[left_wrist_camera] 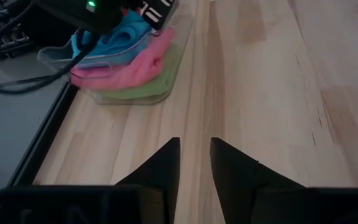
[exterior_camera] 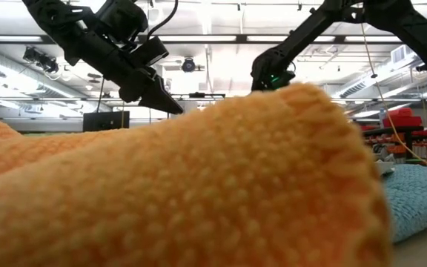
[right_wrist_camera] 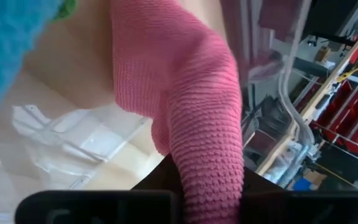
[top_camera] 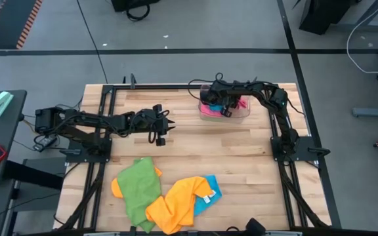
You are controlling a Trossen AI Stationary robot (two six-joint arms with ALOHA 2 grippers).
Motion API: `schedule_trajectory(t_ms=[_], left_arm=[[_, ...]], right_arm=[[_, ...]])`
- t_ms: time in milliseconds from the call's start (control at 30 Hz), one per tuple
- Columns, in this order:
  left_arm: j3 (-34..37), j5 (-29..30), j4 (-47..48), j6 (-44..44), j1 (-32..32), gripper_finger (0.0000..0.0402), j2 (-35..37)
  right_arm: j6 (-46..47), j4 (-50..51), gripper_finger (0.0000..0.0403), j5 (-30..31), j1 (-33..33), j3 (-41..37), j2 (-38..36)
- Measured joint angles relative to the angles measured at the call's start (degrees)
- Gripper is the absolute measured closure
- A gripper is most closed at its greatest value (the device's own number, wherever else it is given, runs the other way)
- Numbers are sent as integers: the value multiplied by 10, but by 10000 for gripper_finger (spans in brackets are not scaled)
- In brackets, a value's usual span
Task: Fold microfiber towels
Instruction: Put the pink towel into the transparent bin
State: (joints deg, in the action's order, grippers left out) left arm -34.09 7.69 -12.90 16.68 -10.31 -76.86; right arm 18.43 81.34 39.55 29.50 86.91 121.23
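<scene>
A clear tray (top_camera: 245, 111) at the table's far side holds pink (left_wrist_camera: 143, 61), sky-blue (left_wrist_camera: 114, 38) and green (left_wrist_camera: 148, 87) microfiber towels. My right gripper (top_camera: 226, 109) reaches down into this tray and is shut on the pink towel (right_wrist_camera: 191, 93). A green towel (top_camera: 139, 189), an orange one (top_camera: 174, 204) and a blue one (top_camera: 209, 194) lie crumpled by the near edge. My left gripper (left_wrist_camera: 195, 152) hovers over bare wood left of the tray, fingers slightly apart with nothing between them. My right gripper pinches a bunched ridge of the pink towel (right_wrist_camera: 205, 163) between its two fingers, slanting down from above. One layer or several, I cannot tell. The cloth runs on from the fingers toward the tray, beside the blue towel (right_wrist_camera: 5, 50).
The tray's clear wall (right_wrist_camera: 73, 143) stands close beside the right gripper. In the low view the orange towel (exterior_camera: 199, 185) fills the foreground, with the blue one (exterior_camera: 421, 199) to its right. Bare wood (top_camera: 241, 151) lies between the tray and the near pile.
</scene>
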Motion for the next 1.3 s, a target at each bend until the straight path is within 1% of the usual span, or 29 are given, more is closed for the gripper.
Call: schedule_trajectory(t_ms=[100, 267, 467, 567, 700, 900, 1100, 1167, 1233, 1300], left_arm=[[0, 0, 0, 0, 0, 306, 0], [0, 0, -1, 0, 0, 307, 0], [0, 0, -1, 1, 0, 308, 0], [0, 0, -1, 1, 0, 308, 0], [0, 0, -1, 0, 0, 308, 0], [0, 0, 0, 0, 0, 308, 0], [0, 0, 0, 0, 0, 308, 0], [0, 0, 0, 0, 0, 308, 0], [0, 0, 0, 0, 0, 308, 0], [0, 0, 0, 0, 0, 310, 0]], right_arm=[[4, 4, 359, 6, 0, -3, 0], [2, 26, 359, 13, 0, 17, 0], [31, 90, 359, 27, -4, 49, 0], [30, 87, 359, 30, -8, 52, -1], [25, 81, 359, 50, -8, 45, -3], [9, 42, 359, 39, -8, 21, -3], [-2, 40, 359, 39, -11, 16, -3], [-26, 53, 359, 39, -12, 17, -3], [-61, 88, 359, 42, -17, 25, -3], [-108, 84, 359, 50, -25, 28, -13]])
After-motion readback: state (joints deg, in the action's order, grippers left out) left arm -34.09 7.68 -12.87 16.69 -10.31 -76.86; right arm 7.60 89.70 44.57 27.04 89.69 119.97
